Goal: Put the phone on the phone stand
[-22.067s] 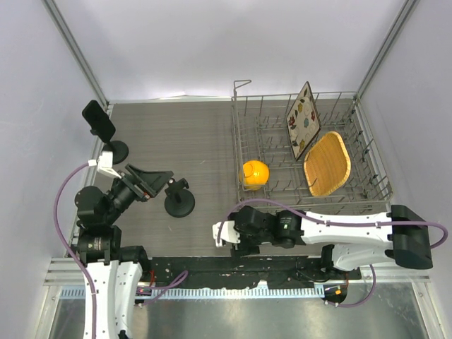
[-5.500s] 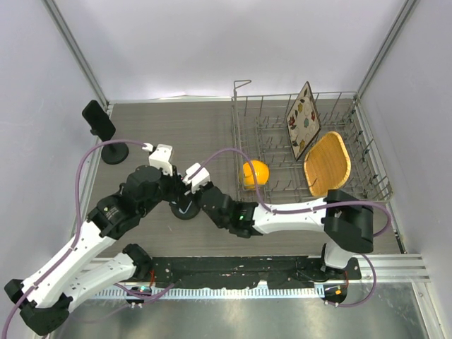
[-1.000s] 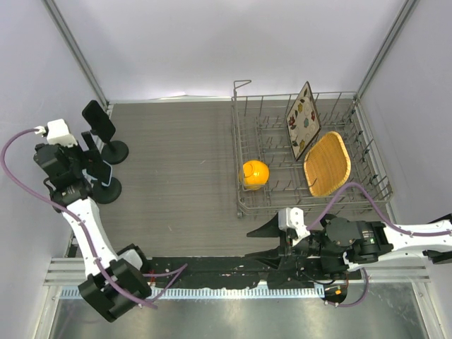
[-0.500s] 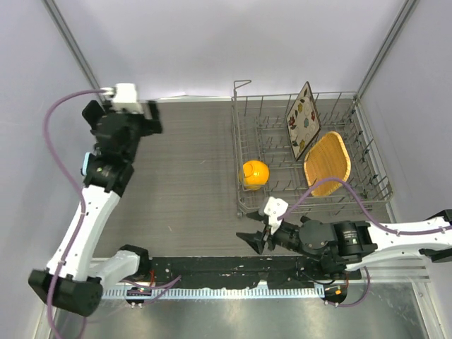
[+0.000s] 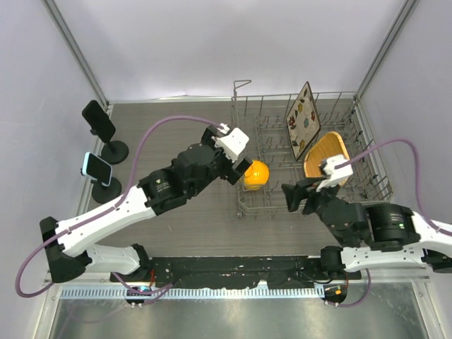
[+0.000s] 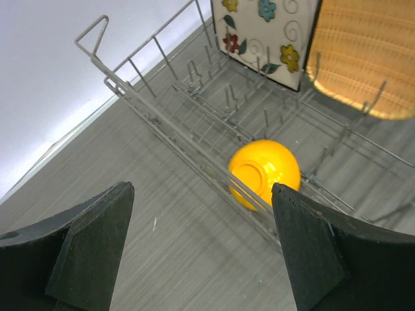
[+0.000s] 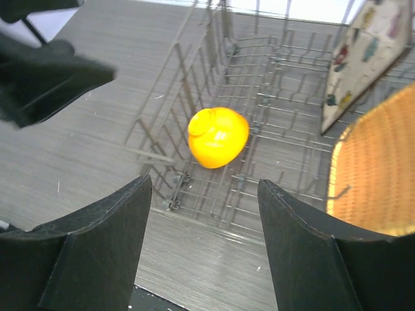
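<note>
The phone, dark with a light blue edge, rests tilted on the head of a black round-based phone stand at the table's left edge. Neither wrist view shows it. My left gripper is open and empty over the middle of the table, next to the dish rack, far from the phone. In the left wrist view its fingers stand wide apart. My right gripper is open and empty by the rack's front edge. Its fingers are also spread wide.
A second black stand stands behind the first. A wire dish rack at the right holds a yellow bowl, a flowered plate and a wicker plate. The bowl also shows in both wrist views.
My left arm has swung from the far left corner to the middle, beside the rack. My right arm has moved from the front edge up to the rack. The phone stays on its stand.
</note>
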`<state>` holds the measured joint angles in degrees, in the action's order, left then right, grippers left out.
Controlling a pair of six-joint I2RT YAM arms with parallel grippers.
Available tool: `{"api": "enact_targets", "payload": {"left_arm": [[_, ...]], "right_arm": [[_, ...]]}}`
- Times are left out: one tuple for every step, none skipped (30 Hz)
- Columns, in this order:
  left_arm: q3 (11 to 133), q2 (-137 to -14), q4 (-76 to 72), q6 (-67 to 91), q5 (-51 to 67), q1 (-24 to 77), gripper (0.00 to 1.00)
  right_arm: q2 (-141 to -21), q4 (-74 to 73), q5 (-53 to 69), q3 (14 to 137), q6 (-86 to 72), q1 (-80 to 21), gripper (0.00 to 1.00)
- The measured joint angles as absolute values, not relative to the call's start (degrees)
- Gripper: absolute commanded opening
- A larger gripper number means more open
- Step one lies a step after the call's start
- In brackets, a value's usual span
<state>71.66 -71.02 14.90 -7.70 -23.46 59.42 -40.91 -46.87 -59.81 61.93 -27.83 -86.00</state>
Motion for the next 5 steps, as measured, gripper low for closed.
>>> {"api": "enact_targets", "payload": {"left_arm": [[71.46, -70.37, 15.11, -7.44, -22.98, 59.94, 0.91], [70.72, -68.99, 15.31, -6.66, -22.31, 60.27, 0.91], [69.93, -67.57, 15.40, -6.22, -21.89, 60.40, 0.91], [68.62, -65.39, 15.31, -5.63, -20.99, 60.45, 0.92], [67.20, -62.81, 15.44, -4.93, -20.12, 60.51, 0.93]], "right_arm": [[-40.71, -49.43, -60.80, 63.22, -29.98, -86.00, 0.73], [-40.34, -52.51, -61.98, 64.66, -32.21, -86.00, 0.73], [-40.12, -55.61, -63.18, 66.24, -34.30, -86.00, 0.74], [-40.10, -58.22, -64.45, 67.70, -36.53, -85.97, 0.75], [-40.16, -60.77, -65.60, 69.04, -38.59, -85.95, 0.75]]}}
